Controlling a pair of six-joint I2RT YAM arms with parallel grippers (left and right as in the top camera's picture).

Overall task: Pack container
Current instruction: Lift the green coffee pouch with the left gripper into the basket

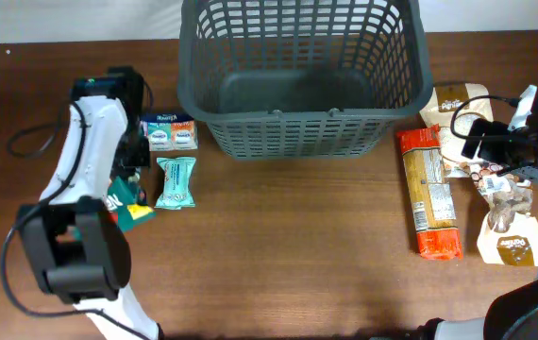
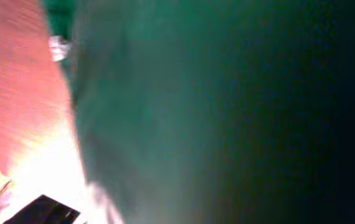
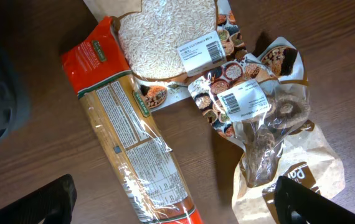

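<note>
Jaws on the left are hidden; the right ones gape wide.
Near the left edge, the left gripper (image 1: 126, 189) is close on a green packet (image 1: 135, 213); I cannot tell its grip. The container (image 1: 297, 132) stands at the middle of the back edge. Near the right edge, the right gripper (image 3: 174, 208) hangs over the bags of rice and dried mushrooms.

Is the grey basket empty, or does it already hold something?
Empty. The overhead view shows the container with its solid bottom bare; the pasta packet and the teal packet lie outside it.
</note>
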